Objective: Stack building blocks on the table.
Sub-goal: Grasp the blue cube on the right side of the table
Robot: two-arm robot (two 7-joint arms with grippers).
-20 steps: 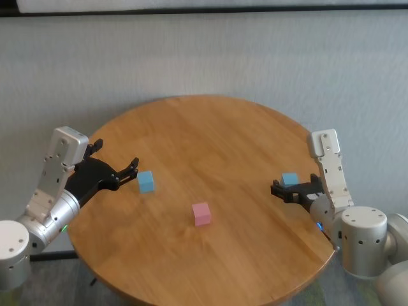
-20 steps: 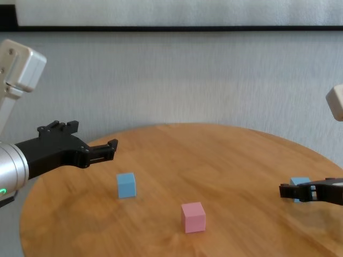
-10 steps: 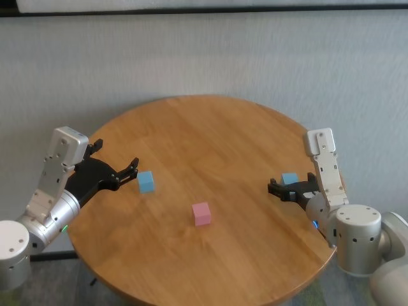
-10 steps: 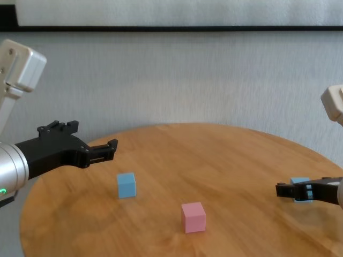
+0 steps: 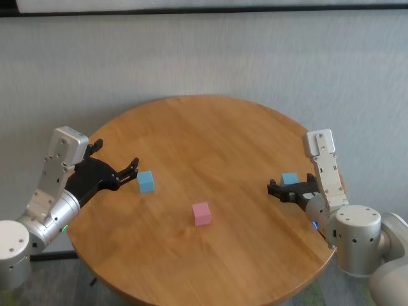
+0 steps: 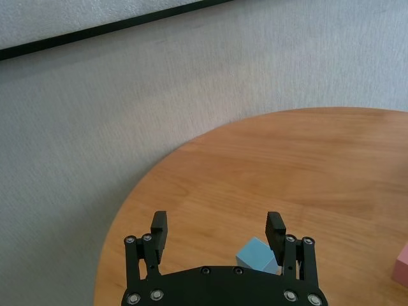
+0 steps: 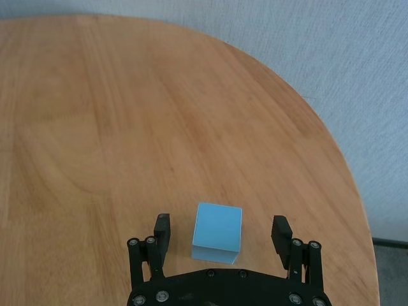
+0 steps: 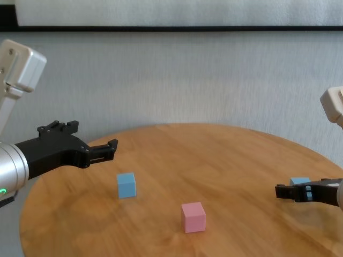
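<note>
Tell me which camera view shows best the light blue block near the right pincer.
The right wrist view: the light blue block sits whole between the open right pincer's fingers, not touched. The head view shows it small, partly behind the pincer. The chest view shows only its top. The left wrist view does not show it.

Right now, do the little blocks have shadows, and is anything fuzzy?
Head view: the pink block casts only a faint shadow on the table; the light is soft. Right wrist view: the blue block looks sharp between the right hand fingers. Chest view: the left hand looks slightly soft.
</note>
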